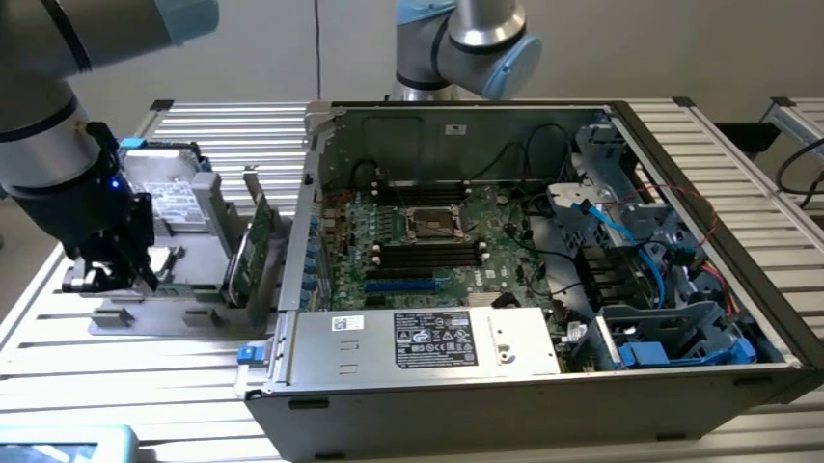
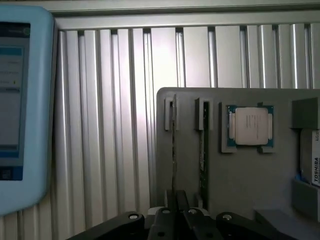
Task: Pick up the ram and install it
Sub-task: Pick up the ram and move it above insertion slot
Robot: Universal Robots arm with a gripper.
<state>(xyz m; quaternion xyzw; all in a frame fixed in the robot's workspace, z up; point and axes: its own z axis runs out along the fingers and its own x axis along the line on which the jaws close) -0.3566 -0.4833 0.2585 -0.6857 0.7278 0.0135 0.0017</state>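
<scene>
The gripper (image 2: pixel 176 196) stood low over the grey holder (image 2: pixel 240 185) on the slatted metal table (image 2: pixel 115 125). In the exterior view this holder (image 1: pixel 154 318) lay at the exterior view's left of the open computer case (image 1: pixel 515 386), apart from it. In that view the gripper (image 1: pixel 110 275) was down at the holder's outer end.

The ram (image 2: pixel 174 155) was on edge above its holder slot, seen as a thin line. The fingers were drawn close together at its near end and appeared to pinch it. A second thin strip (image 2: pixel 204 150) stood in the next slot, just beside the first and untouched. A processor chip (image 2: pixel 250 126) lay flat in the recess beyond that.

The motherboard (image 1: pixel 425 241) lay exposed inside the case. A light blue tablet (image 2: pixel 20 110) lay on the table, well apart from the holder.
</scene>
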